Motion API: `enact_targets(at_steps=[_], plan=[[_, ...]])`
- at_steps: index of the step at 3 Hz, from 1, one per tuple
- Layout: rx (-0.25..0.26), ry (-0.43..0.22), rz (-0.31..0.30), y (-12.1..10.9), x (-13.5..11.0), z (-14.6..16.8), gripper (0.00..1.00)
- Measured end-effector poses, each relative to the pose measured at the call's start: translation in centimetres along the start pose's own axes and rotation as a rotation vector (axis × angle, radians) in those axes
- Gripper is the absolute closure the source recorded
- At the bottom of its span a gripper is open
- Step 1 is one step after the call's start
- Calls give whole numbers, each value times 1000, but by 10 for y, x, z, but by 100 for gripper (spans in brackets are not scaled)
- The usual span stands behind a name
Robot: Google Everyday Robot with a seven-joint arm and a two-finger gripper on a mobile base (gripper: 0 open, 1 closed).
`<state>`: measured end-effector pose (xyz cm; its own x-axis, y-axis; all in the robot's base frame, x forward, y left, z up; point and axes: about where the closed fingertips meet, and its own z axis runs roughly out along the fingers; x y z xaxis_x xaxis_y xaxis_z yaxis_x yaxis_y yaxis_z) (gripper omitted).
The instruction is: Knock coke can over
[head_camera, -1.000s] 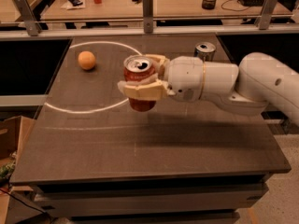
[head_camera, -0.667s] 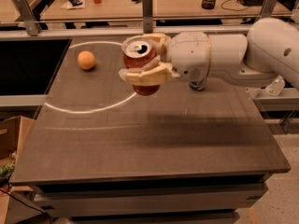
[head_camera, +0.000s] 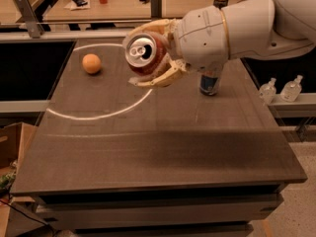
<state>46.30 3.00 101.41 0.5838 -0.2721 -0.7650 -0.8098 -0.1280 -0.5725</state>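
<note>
The coke can (head_camera: pixel 144 54) is a red can with a silver top and pull-tab. It is held in the air above the dark table (head_camera: pixel 163 147), tilted so its top faces the camera. My gripper (head_camera: pixel 154 53) is shut on it, with cream fingers (head_camera: pixel 160 78) above and below the can. The white arm reaches in from the upper right. The can touches nothing else.
An orange (head_camera: pixel 91 63) lies at the back left inside a white circle line (head_camera: pixel 98 116). A blue-and-silver can (head_camera: pixel 210 84) stands behind the arm, partly hidden. Two small bottles (head_camera: pixel 280 89) stand off the table's right side. A cardboard box (head_camera: pixel 10 142) is at the left.
The gripper has lifted the coke can higher and tilted it further, so its top now faces the camera. The arm has risen toward the view.
</note>
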Motion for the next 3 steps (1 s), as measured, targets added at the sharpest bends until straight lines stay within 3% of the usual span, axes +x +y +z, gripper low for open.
enact_targets(at_steps=[1, 2, 3], plan=[[-83, 102, -201, 10, 2, 4, 100], [-84, 102, -202, 10, 2, 4, 100], [-199, 161, -235, 19, 2, 18, 100]])
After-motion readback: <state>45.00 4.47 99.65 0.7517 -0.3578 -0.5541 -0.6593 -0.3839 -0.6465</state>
